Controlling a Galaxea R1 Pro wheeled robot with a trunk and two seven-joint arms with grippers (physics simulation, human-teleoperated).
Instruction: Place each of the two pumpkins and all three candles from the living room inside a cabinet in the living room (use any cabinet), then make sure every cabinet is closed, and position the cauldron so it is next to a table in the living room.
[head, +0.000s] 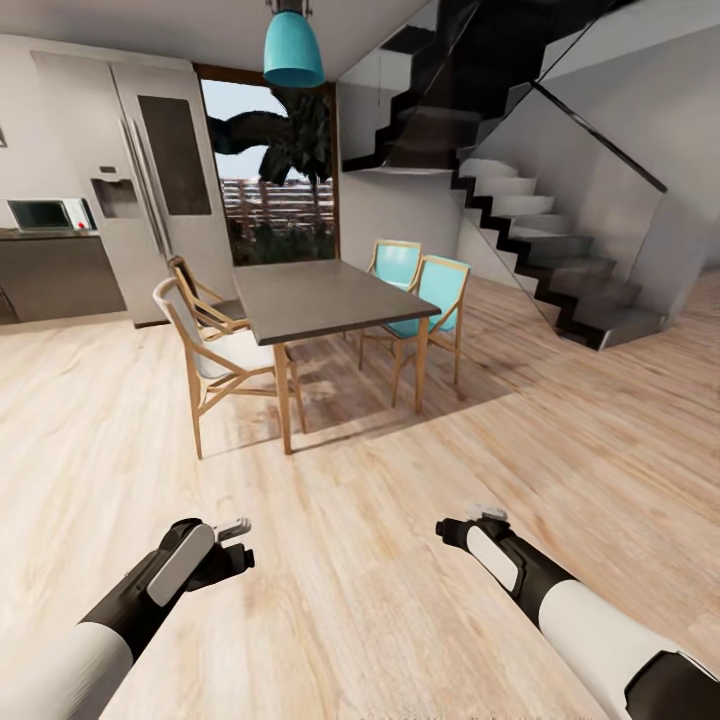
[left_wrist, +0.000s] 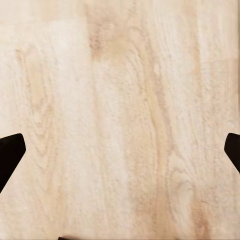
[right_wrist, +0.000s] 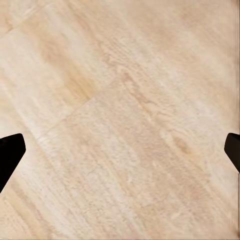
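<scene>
1. Facing a rectangular grey-topped dining table on pale wooden legs (head: 325, 298), we see it stand square ahead, long axis running away from us toward the tall window (head: 268, 170).
2. We count four chairs at its edges: two wood-framed chairs on the left, the nearer with a white seat, the farther with a dark one, two wood-framed chairs with turquoise backs (head: 440, 290) on the right.
3. A broad stretch of light plank wood floor (head: 380, 560) lies between us and the table; more of it runs right toward the dark staircase with glass balustrade (head: 560, 250).
4. At far left we note a steel double-door refrigerator (head: 155, 170) beside a dark kitchen counter (head: 55, 275).
5. Our left gripper (head: 232, 545) and right gripper (head: 470, 525) hang low over the floor, forearms angled inward, well apart.
6. In each wrist view the dark fingertips (left_wrist: 10, 155) (right_wrist: 10, 155) sit at opposite edges: both pincers spread wide, holding nothing, over bare planks.
7. Pumpkins, candles, cabinet, cauldron: we cannot place them from here.
</scene>
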